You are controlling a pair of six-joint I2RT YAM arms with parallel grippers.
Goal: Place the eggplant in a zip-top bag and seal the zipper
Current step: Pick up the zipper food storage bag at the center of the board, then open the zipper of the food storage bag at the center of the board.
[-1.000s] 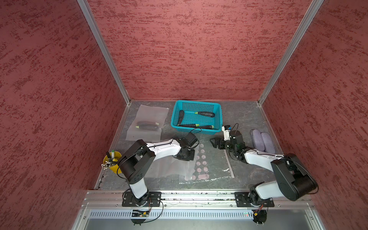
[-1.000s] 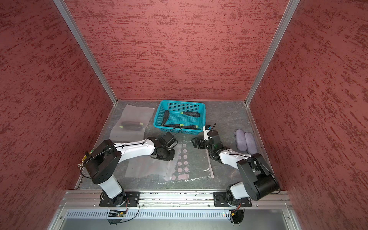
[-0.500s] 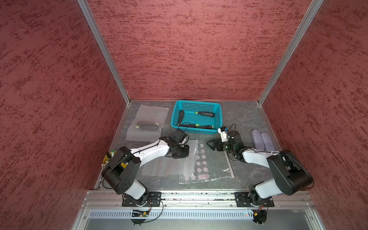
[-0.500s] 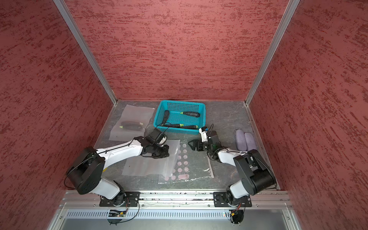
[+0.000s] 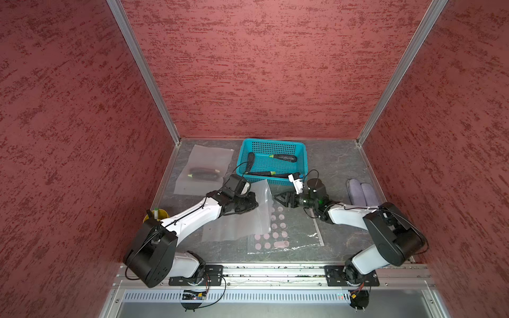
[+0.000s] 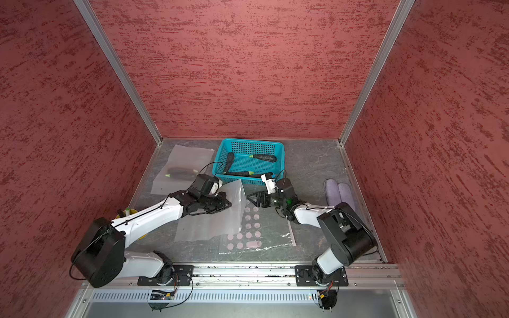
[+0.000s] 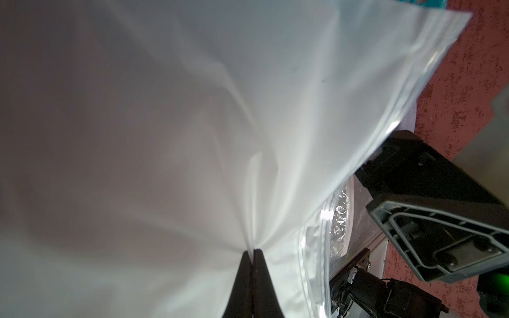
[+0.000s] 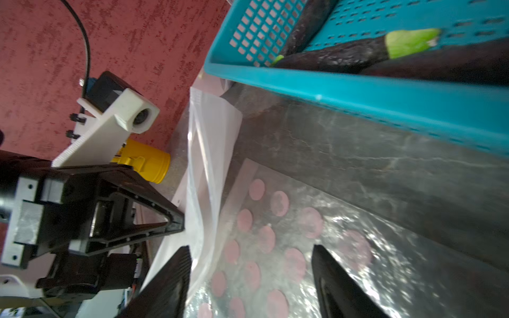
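The left end effector [image 7: 253, 252] pinches the bag [image 5: 248, 217] at the centre of the surface [image 5: 330, 170], the right end effector [image 8: 250, 249] at its 3 o'clock gapes empty beside the raised mouth, and the wall of the basket [image 5: 275, 180] at 12 o'clock stands between them and the eggplants [image 5: 283, 157], with a dotted sheet [image 5: 297, 234] beneath.

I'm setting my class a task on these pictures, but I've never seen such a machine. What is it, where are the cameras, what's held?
Two robot arms work over a grey table. Two pictures look down from overhead; two come from cameras on the arms' wrists. The left gripper is shut, pinching a frosted zip-top bag. The right gripper is open beside that bag's edge, holding nothing. A teal basket holds eggplants; a bagged eggplant lies beside it.
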